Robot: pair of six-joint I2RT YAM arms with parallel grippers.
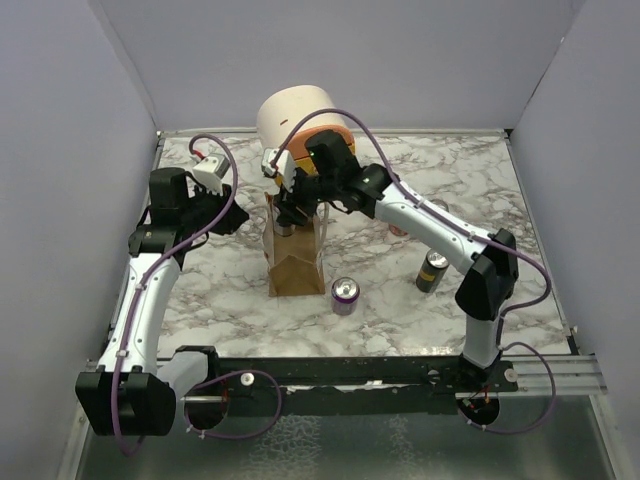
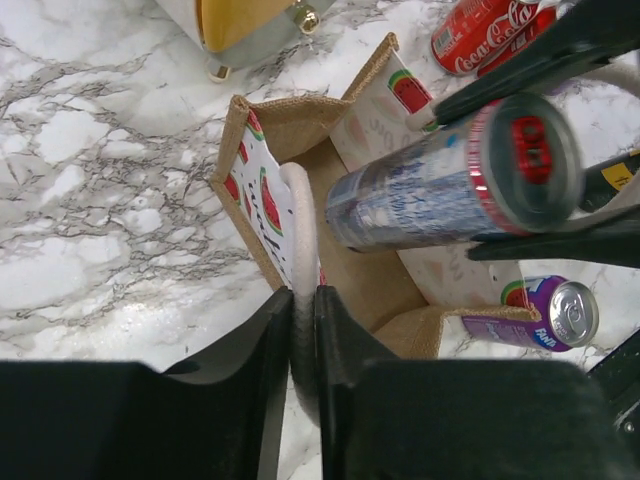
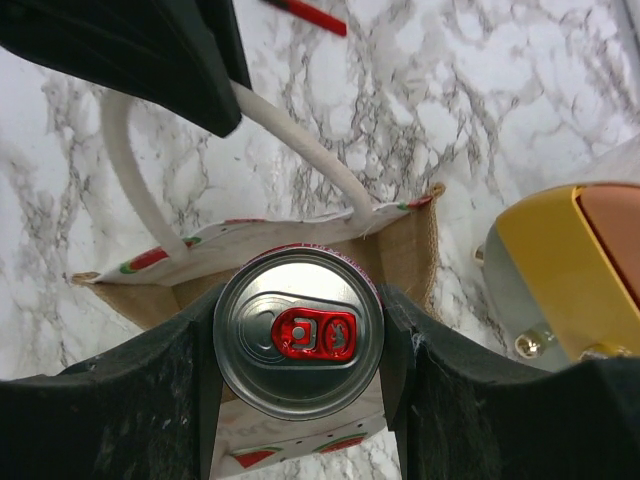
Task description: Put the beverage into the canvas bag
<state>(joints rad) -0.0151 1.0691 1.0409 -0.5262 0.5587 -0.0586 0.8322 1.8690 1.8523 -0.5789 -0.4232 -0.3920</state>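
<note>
The canvas bag [image 1: 296, 255] stands open at the table's middle, tan with a watermelon-print lining; it also shows in the left wrist view [image 2: 300, 130] and the right wrist view [image 3: 410, 250]. My left gripper [image 2: 303, 310] is shut on its cream handle [image 2: 298, 230] and pulls that side open. My right gripper [image 3: 298, 335] is shut on a silver-blue can with a red tab [image 3: 298, 333], held upright right over the bag's mouth. The can also shows in the left wrist view [image 2: 450, 180], and the right gripper shows over the bag in the top view [image 1: 292, 212].
A cream-and-orange rounded drawer box [image 1: 300, 118] stands just behind the bag. A purple can [image 1: 345, 295] stands right of the bag's front, a dark can [image 1: 432, 271] further right, and a red cola can [image 2: 480, 35] lies beyond. Walls enclose the table.
</note>
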